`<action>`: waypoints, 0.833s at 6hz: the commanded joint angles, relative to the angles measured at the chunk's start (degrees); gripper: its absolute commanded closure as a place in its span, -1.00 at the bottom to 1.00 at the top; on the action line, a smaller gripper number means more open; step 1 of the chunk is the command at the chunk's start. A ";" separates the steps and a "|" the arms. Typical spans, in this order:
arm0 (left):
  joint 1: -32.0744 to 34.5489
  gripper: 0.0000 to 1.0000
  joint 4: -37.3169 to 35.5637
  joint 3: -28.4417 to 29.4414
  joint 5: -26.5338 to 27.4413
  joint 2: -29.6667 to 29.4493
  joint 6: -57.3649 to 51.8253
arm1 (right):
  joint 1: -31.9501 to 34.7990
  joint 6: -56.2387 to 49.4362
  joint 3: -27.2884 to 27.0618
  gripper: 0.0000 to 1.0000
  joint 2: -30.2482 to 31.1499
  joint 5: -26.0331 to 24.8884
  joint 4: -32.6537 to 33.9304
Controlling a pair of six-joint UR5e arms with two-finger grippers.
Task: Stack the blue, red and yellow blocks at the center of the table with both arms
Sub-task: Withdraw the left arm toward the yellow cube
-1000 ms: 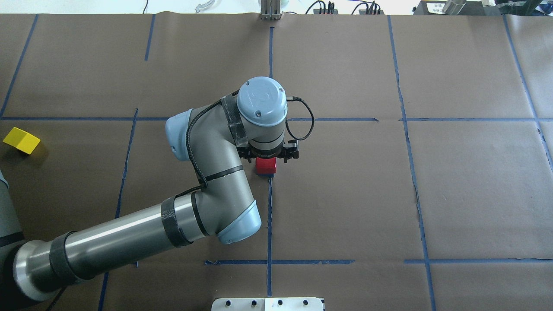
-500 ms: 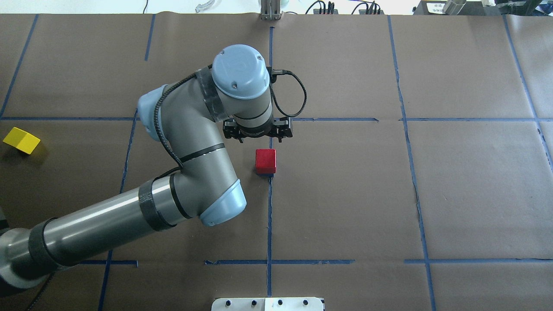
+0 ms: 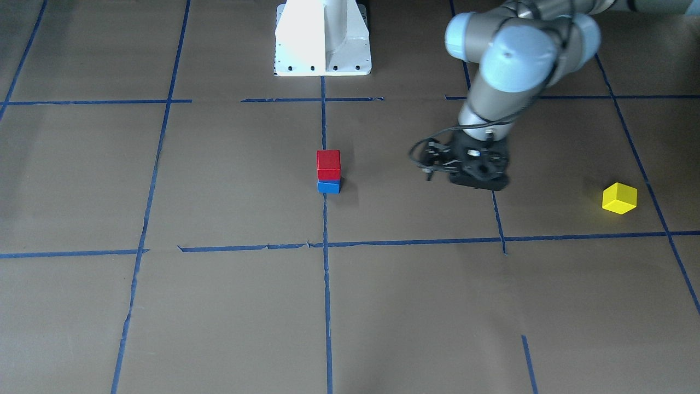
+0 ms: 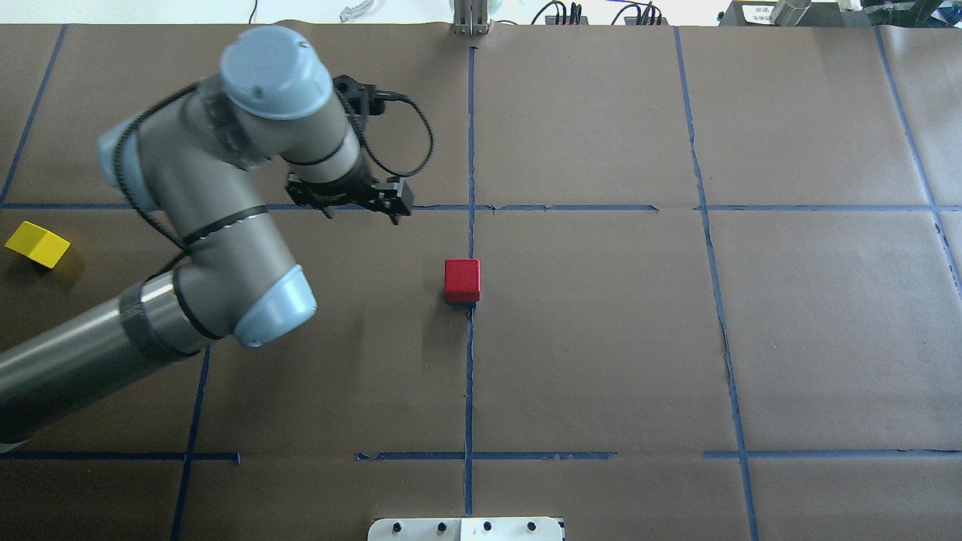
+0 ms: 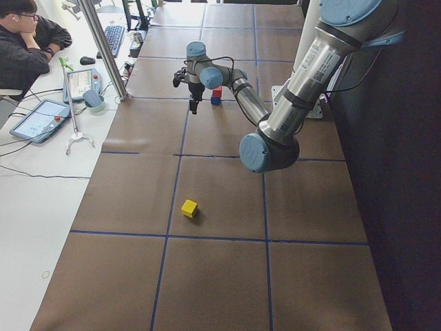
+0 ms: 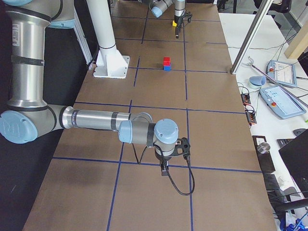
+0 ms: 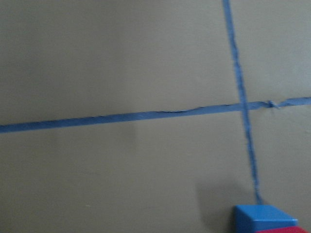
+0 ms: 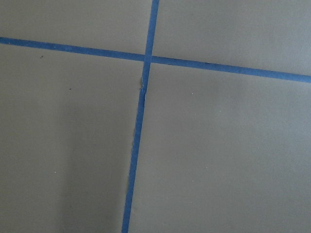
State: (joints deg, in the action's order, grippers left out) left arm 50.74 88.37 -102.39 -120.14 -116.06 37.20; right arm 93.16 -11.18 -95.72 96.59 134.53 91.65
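Observation:
A red block (image 3: 328, 164) sits on a blue block (image 3: 328, 187) at the table's centre; from overhead the red block (image 4: 461, 279) hides all but a sliver of the blue block (image 4: 461, 303). The yellow block (image 4: 37, 244) lies alone at the far left edge and also shows in the front view (image 3: 619, 198). My left gripper (image 4: 359, 208) is open and empty, above the table, left of and beyond the stack. Its wrist view catches the blue block's corner (image 7: 262, 218). My right gripper (image 6: 164, 169) shows only in the right side view; it is open and empty.
Blue tape lines grid the brown paper. The white robot base plate (image 3: 322, 65) stands at the near edge. An operator (image 5: 27, 41) sits beyond the far side, by tablets and cables.
My left gripper was down over the red block one second ago. It has drawn off the stack and swung left and farther out. The red block stays on the blue one.

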 commanded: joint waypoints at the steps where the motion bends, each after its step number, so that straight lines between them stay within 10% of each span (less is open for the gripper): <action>1: 13.86 -1.00 0.23 -0.89 -6.91 12.99 -21.33 | 0.00 0.19 0.01 -1.00 0.00 -0.24 -0.07; 5: 21.51 -1.00 23.95 8.82 -12.22 28.44 -29.69 | -0.17 0.19 0.01 -1.00 0.00 -0.24 -0.07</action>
State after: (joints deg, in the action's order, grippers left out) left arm 72.29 103.64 -98.05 -132.28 -88.61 4.00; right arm 93.02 -10.93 -95.75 96.59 134.30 91.58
